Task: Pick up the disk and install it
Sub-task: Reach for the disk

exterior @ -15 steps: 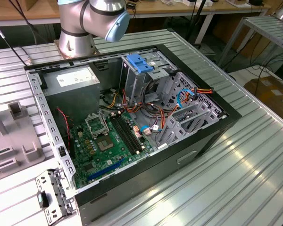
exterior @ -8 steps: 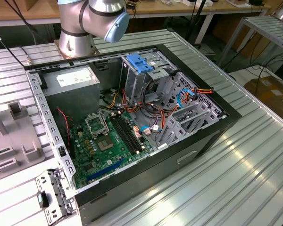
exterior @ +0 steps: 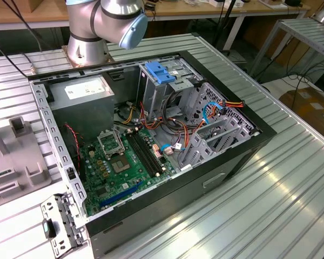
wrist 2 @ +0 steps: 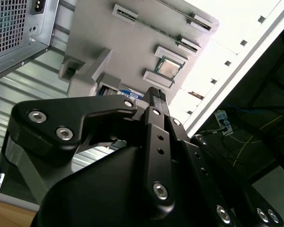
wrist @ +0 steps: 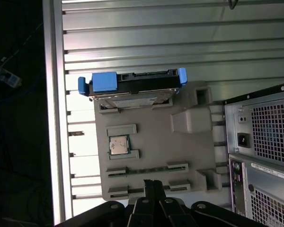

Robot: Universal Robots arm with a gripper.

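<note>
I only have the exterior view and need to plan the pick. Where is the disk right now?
Observer: In the first wrist view the disk sits in the end slot of the grey holder, beside the computer case.
Operator: Is the gripper on it?
Observer: No, the gripper is apart from it, near the holder's other end, shut and empty.
Operator: Anything else on that holder?
Observer: A small processor chip rests in one recess.

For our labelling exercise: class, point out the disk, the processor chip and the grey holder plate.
the disk (wrist: 137, 86), first wrist view, dark side edge.
the processor chip (wrist: 118, 145), first wrist view, metal top.
the grey holder plate (wrist: 156, 142), first wrist view, bare middle.
</note>
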